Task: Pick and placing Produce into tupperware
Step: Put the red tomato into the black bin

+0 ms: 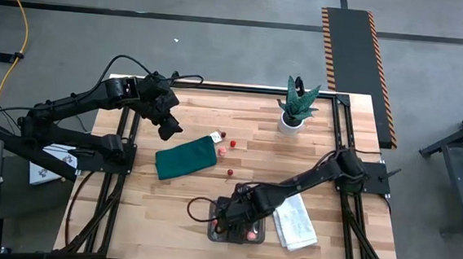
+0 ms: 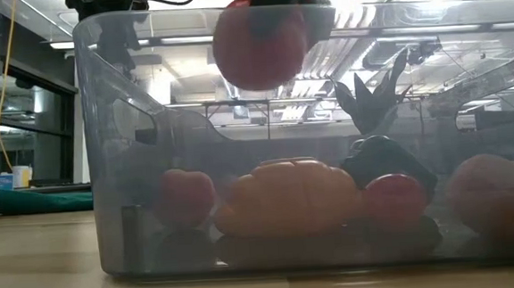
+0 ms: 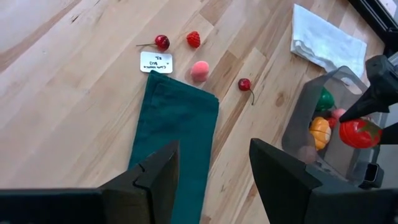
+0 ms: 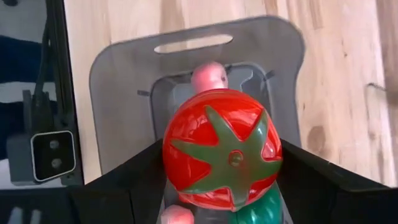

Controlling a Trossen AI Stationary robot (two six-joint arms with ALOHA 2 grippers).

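Note:
A red toy tomato [image 4: 222, 149] with a green star-shaped calyx sits in my right gripper [image 1: 238, 214], which hangs over the clear greyish tupperware [image 1: 217, 236] at the table's near edge. In the low view the tomato [image 2: 260, 41] is at the tupperware's rim [image 2: 89, 29]. An orange pumpkin [image 2: 287, 196], red pieces [image 2: 394, 196] and a pink piece [image 4: 209, 76] lie on the tupperware's floor. On the table lie two cherries [image 3: 162, 42] [image 3: 244, 84], a strawberry [image 3: 194, 39] and a pink peach [image 3: 199, 71]. My left gripper [image 3: 211, 180] is open above the dark green cloth [image 3: 174, 130]. My right gripper pinches the tomato by its two opposite sides [image 4: 171, 155] between the two fingers, coming from above and pointing down. The calyx [image 4: 233, 158] faces up toward the wrist. The tomato is lifted clear above the produce lying in the tupperware.
A folded white towel [image 1: 294, 222] lies just right of the tupperware. The dark green cloth [image 1: 186, 157] with a white tag [image 3: 156, 61] lies mid-table. A spiky potted plant [image 1: 297, 105] stands at the far edge. Bare wood shows left of the tupperware.

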